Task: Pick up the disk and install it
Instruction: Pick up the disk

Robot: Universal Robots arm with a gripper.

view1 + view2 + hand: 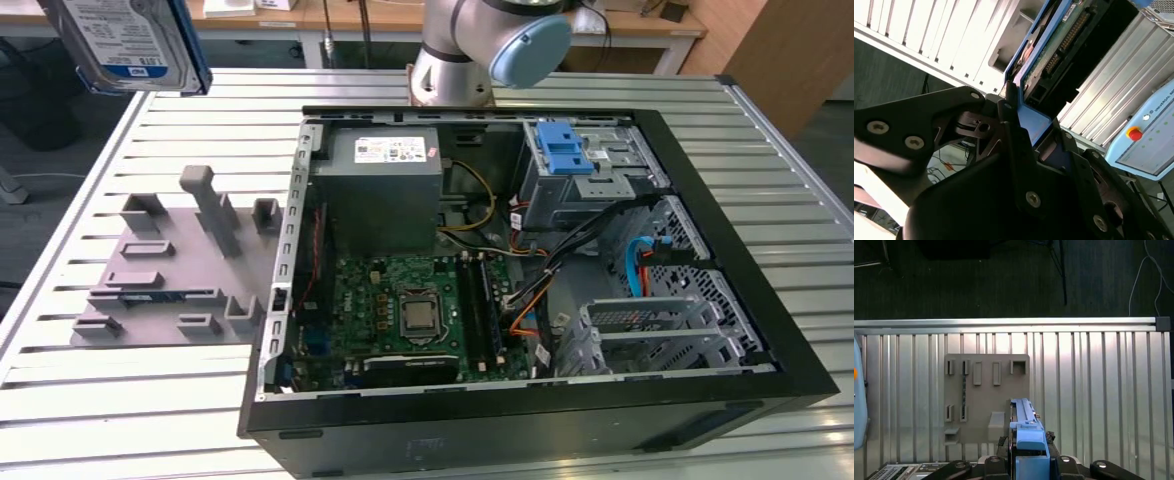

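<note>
Gripper: black two-finger unit, pressed together on the disk, pinching it by one end of its blue bracket. In the first wrist view the drive hangs edge-on below the fingers. This grip probably leaves the body and far end free of the fingers. Disk: silver hard drive, labelled face toward the exterior camera, circuit-board side visible in the second wrist view. It is held in the air at the exterior view's far left, touching nothing but the fingers, so the pick-up looks done and the install not yet. Grey fixture plate: lies beneath the disk, with slotted holders and upright posts, flat on the slatted metal table. The disk's height appears to clear those posts. Open computer case: well apart, to the exterior view's right of the plate. Metal drive cage with blue latch: far right corner of the case; the empty slotted cage at the case's near right is judged the likely seat. Power supply and motherboard: left side of the case.
</note>
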